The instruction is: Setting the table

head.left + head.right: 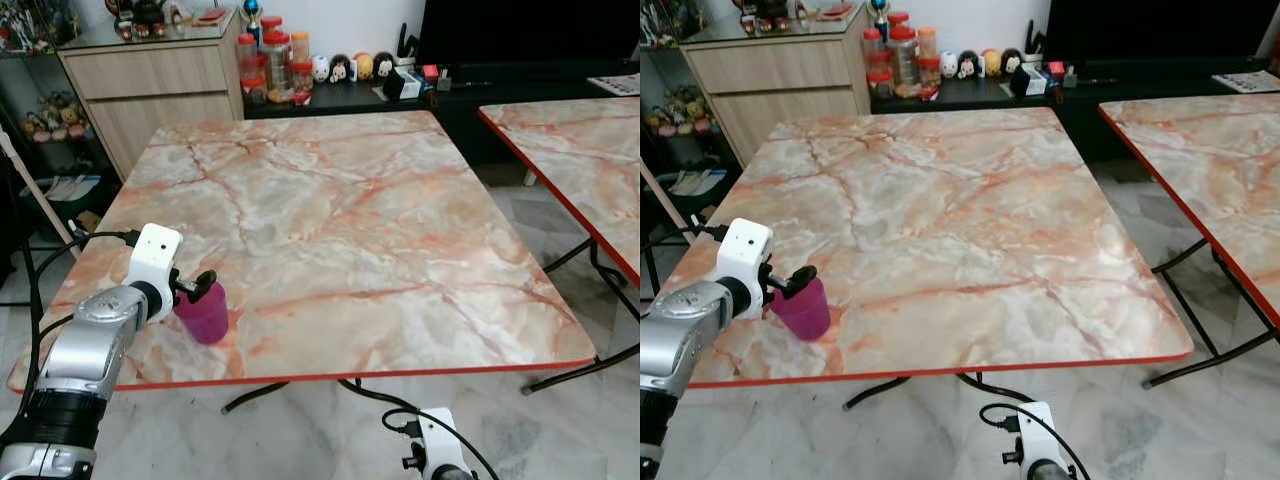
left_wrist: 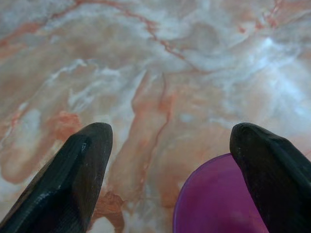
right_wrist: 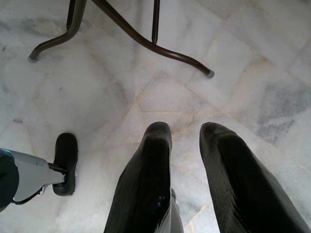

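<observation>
Nearest the head camera, at 6 o'clock, hung my right arm, idle below the counter edge; its right tool point(image 3: 183, 141) pointed at the pale marble floor point(image 3: 252, 73), fingers slightly parted with a narrow gap and nothing between them. Dark curved counter legs point(image 3: 146, 41) crossed the floor beyond it, and one of my feet point(image 3: 64, 162) stood nearby.

Item: left tool point(image 1: 196, 287), at 8 o'clock of the head view, above the near left corner of the counter point(image 1: 340, 230). Fingers point(image 2: 73, 179) spread wide. One finger sat at the rim of the cup; whether it touched the rim I could not tell. No grip was closed on anything.

Item: magenta cup point(image 1: 204, 313), upright on the counter, close to the red front edge, just beside my left tool, directly under its tip.

Item: counter, square, orange-veined marble pattern, red trim. A second counter point(image 1: 580, 150) of the same pattern stood at 3 o'clock, apart from the first.

Item: wooden cabinet point(image 1: 150, 90) at 11 o'clock. Beside it, jars with red lids point(image 1: 275, 65) and small figurines point(image 1: 350, 67) on a low dark shelf at 12 o'clock.
</observation>
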Tool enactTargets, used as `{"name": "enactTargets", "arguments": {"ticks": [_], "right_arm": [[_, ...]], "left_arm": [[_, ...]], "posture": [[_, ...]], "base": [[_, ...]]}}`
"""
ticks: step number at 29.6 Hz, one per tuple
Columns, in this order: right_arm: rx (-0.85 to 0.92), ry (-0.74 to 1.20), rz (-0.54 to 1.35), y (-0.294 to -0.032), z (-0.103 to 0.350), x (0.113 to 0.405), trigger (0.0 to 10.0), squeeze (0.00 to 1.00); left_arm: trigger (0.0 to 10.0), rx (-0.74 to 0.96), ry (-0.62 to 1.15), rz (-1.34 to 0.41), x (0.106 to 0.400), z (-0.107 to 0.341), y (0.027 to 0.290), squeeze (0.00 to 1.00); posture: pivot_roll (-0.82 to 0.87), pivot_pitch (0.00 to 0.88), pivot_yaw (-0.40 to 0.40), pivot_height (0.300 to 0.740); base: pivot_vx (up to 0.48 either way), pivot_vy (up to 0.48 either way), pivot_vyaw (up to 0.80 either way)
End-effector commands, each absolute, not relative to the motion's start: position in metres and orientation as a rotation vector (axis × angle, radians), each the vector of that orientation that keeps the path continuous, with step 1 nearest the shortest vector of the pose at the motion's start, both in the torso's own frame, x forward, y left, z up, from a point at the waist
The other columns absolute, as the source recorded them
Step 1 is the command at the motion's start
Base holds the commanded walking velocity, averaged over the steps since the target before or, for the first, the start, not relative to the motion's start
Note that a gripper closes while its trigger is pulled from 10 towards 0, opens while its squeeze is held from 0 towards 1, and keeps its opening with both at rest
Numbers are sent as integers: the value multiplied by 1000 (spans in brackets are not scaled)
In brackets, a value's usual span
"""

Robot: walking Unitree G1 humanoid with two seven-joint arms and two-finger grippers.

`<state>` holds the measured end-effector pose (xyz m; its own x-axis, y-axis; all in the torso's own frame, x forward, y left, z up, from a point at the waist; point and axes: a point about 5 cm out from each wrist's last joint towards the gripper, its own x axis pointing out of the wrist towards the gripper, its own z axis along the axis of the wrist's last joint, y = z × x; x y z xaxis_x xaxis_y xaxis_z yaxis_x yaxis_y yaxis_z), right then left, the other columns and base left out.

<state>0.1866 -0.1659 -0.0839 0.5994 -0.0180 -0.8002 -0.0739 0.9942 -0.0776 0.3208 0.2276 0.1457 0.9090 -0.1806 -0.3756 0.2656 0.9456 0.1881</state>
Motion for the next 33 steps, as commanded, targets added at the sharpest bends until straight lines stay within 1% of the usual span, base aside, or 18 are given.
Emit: {"name": "enactTargets", "arguments": {"ticks": [1, 3, 8, 9, 14, 24, 33], "right_arm": [[-101, 931, 33, -165, -84, 187, 10000, 0], [-102, 931, 34, -166, -84, 187, 10000, 0], [-106, 927, 34, -167, -83, 188, 10000, 0], [-107, 926, 34, -167, -83, 189, 10000, 0], [-112, 921, 40, -167, -82, 191, 10000, 0], [-114, 920, 42, -167, -81, 192, 10000, 0], [-113, 925, 44, -167, -82, 191, 10000, 0]], "left_arm": [[10000, 251, 406, -224, 317, 141, 233, 0], [10000, 250, 404, -219, 316, 142, 236, 0], [10000, 172, 347, -197, 314, 155, 244, 0], [10000, 130, 321, -195, 314, 160, 244, 0], [10000, 76, 257, -187, 313, 176, 249, 0], [10000, 108, 251, -181, 302, 189, 263, 0], [10000, 157, 296, -210, 283, 194, 284, 0]], "posture": [[67, 0, 34, 723], [67, 0, 33, 723], [72, 0, 29, 723], [74, 0, 28, 723], [82, 0, 21, 723], [83, 0, 19, 723], [93, 0, 19, 723]], "base": [[0, 0, 0], [0, 0, 0], [0, 0, 0], [0, 0, 0], [0, 0, 0], [0, 0, 0], [0, 0, 0]]}}
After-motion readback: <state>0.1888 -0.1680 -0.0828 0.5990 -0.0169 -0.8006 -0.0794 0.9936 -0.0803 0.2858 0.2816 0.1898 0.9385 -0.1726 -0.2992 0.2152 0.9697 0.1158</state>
